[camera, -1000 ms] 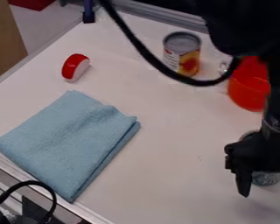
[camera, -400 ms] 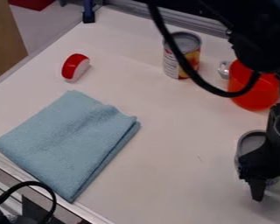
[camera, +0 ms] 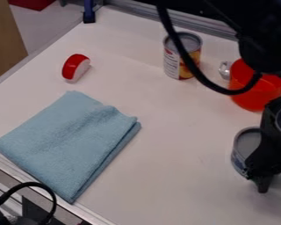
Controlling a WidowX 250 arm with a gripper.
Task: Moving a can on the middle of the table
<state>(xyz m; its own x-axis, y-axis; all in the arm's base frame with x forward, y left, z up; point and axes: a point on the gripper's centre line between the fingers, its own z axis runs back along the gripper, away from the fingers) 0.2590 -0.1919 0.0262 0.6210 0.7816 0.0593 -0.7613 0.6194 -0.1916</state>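
One white table point(camera: 166, 189) carries all the items; its open centre gives a workable target area for the can. The black arm point(camera: 263, 48) extends down along the right side of the view, a position that suits access to the near can from above. The folded blue cloth point(camera: 70, 143) lies flat at the left, probably set aside as a distractor. The gripper point(camera: 264, 178) hangs low over the right part of the table, overlapping the near can in the view. Whether it is spread, pressed together or pinching the can cannot be told. The red cup point(camera: 257, 94) stands behind this position; judge clearance before any lateral travel. The near can point(camera: 246, 147), presumably the workpiece, is right of centre, so a leftward transfer appears necessary. Confirm a secure grip first, as its smooth wall may slip. The labelled can point(camera: 172, 66) stands upright farther back, likely outside the required path. The red-and-white item point(camera: 77, 67) rests beyond the cloth. The small silver object point(camera: 225, 69) sits just beside the cup.
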